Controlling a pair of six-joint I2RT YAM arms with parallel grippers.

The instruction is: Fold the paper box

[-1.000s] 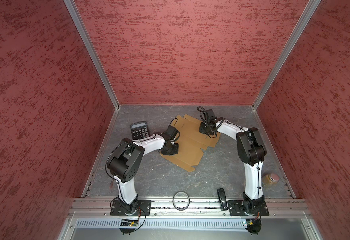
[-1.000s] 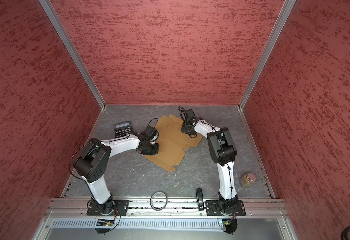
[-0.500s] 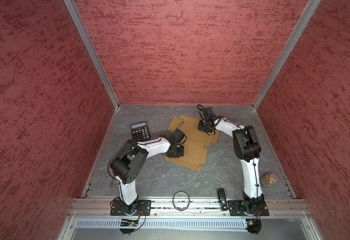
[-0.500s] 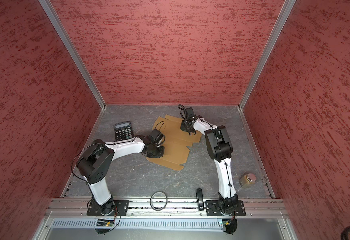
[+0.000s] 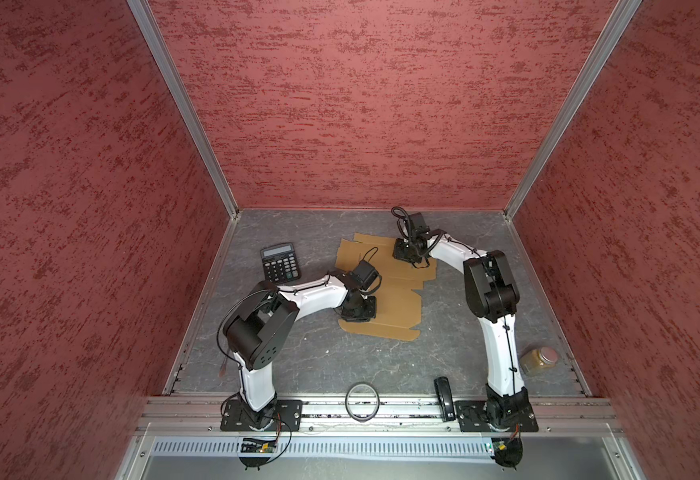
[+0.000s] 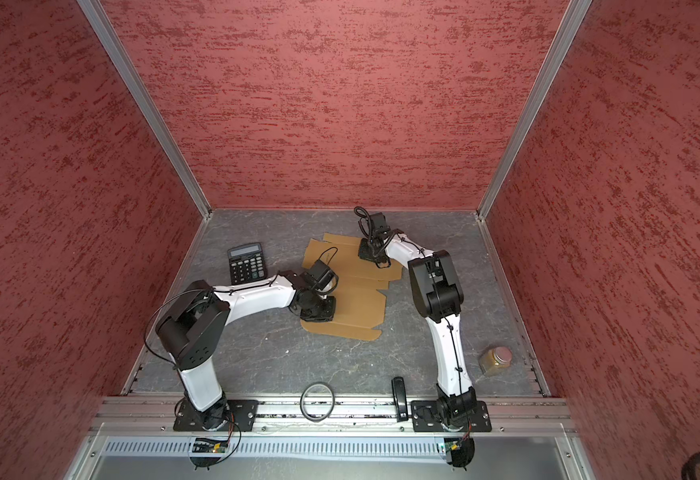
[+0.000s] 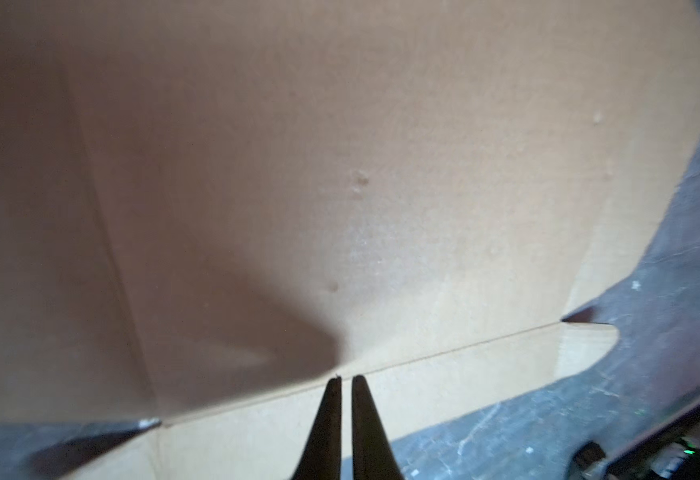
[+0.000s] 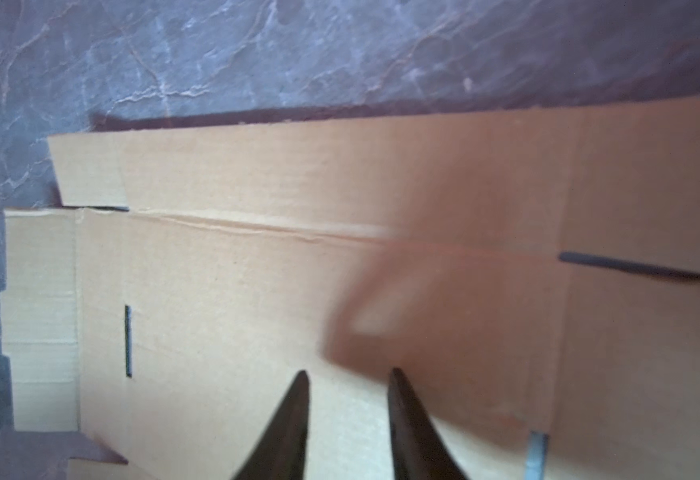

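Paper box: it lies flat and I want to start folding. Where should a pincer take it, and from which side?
Probably the narrow flap along the near edge of the flat tan-brown cardboard sheet, approached low from the near side: it ends in a free edge and hinges on a crease.

tan paper box point(image 5: 398, 305), grey marbled table point(image 5: 340, 359), black calculator point(image 5: 280, 262)

no legible text, calculator point(image 5: 280, 262) keys unreadable

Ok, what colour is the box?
The box is plain tan-brown, clearest in the left wrist view.
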